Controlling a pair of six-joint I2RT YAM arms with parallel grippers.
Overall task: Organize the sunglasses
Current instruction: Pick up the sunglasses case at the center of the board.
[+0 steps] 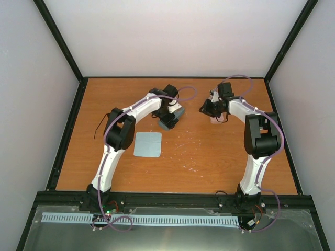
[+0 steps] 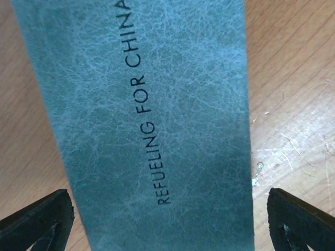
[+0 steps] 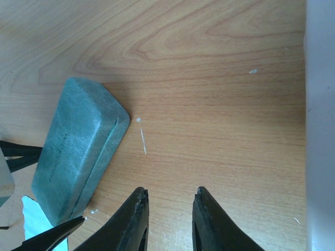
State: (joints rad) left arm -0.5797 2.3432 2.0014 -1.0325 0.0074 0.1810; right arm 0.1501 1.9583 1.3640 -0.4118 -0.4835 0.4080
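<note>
Left pincer: spread to its widest, astride the blue-grey case, one finger on either side, neither touching it.
Right pincer: narrowly parted, empty, over bare desk near the far edge.
Sunglasses: only what seems a thin black arm shows, near the desk's left edge. Pointing and long axis cannot be told.

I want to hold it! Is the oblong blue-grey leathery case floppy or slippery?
Probably stiff: the oblong blue-grey leathery case keeps a boxy shape with rounded corners. Its grainy surface likely grips well. Lying flat, it shouldn't roll.
</note>
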